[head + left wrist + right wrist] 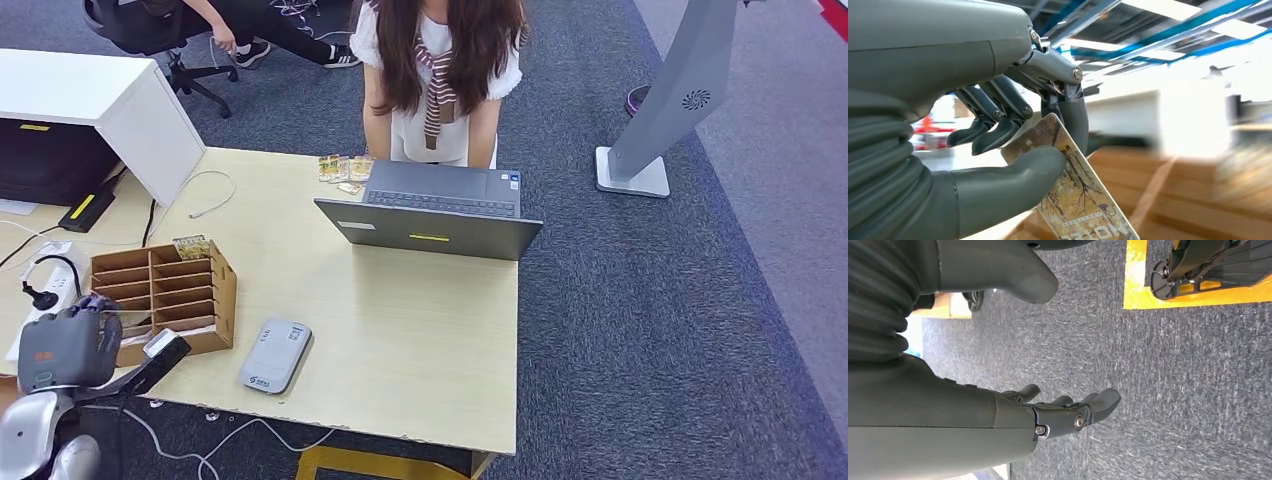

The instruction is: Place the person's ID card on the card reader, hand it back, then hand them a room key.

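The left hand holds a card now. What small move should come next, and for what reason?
Probably carry the card, pinched by the left hand, forward over the table toward the person behind the laptop. Its tree print looks like the cards atop the cardboard organizer, so likely a room key. The right hand hangs empty over the carpet.

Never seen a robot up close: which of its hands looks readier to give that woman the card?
The left hand: it already pinches a card by the wooden organizer. The right hand hangs empty over the carpet.
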Action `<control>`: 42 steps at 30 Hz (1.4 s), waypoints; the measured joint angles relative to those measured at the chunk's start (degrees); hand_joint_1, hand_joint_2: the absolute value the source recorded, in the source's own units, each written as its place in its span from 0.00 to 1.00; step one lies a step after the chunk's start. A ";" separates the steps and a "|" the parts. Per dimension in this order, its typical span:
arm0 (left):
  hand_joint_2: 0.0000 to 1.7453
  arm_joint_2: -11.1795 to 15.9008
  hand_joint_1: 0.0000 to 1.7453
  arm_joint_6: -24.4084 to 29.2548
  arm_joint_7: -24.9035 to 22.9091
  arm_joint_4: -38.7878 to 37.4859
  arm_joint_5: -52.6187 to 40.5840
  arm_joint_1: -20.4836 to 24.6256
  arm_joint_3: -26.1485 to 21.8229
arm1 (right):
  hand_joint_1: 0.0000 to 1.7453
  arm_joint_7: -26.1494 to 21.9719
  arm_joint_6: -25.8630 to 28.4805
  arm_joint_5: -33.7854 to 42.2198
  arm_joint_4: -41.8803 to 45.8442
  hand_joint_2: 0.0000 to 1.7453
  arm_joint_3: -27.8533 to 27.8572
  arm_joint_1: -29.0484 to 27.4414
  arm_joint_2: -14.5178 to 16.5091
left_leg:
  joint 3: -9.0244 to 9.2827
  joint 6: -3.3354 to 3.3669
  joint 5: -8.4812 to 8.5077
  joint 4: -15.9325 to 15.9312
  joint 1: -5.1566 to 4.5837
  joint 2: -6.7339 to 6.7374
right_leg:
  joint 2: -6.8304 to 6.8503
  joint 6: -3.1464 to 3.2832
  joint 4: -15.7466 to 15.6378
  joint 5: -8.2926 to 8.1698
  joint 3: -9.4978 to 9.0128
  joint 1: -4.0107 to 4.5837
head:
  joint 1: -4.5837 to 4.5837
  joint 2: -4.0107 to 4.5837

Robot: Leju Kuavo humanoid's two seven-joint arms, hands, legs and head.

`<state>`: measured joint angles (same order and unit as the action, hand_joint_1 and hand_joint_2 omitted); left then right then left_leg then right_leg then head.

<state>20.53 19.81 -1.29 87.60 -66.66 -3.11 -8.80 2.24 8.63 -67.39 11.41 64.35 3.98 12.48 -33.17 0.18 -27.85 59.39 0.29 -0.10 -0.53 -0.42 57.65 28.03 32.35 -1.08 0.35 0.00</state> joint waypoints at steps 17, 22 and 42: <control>1.00 5.34 1.00 -7.40 -0.22 14.72 4.82 10.59 9.31 | 0.00 0.28 -0.11 0.39 0.00 1.00 0.19 0.03 0.00 | 0.02 -0.01 0.03 0.00 0.00 0.03 | -0.04 0.01 0.00 -0.06 -0.01 0.00 | 0.00 0.00; 1.00 4.60 1.00 -4.20 -1.01 9.11 -1.86 19.47 12.73 | 0.00 0.46 -0.53 -1.69 -0.01 1.00 -0.04 0.30 0.00 | -0.01 0.01 0.16 0.01 -0.02 -0.10 | 0.08 0.02 0.00 -0.15 -0.04 -0.01 | -0.01 0.00; 1.00 -2.42 1.00 1.12 -1.02 -30.03 -14.05 46.77 24.64 | 0.00 1.26 -2.37 -4.19 -0.13 1.00 -1.93 0.98 0.00 | -0.03 -0.01 0.32 0.02 -0.02 0.07 | -0.10 0.07 0.01 -0.38 0.04 -0.01 | 0.00 0.01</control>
<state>18.10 20.92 -2.32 57.57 -80.71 43.66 15.83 3.50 6.27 -71.58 11.28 62.42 4.96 12.48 -33.20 0.17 -27.53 59.41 0.27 -0.03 -0.63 -0.35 57.67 27.65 32.38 -1.09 0.35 0.01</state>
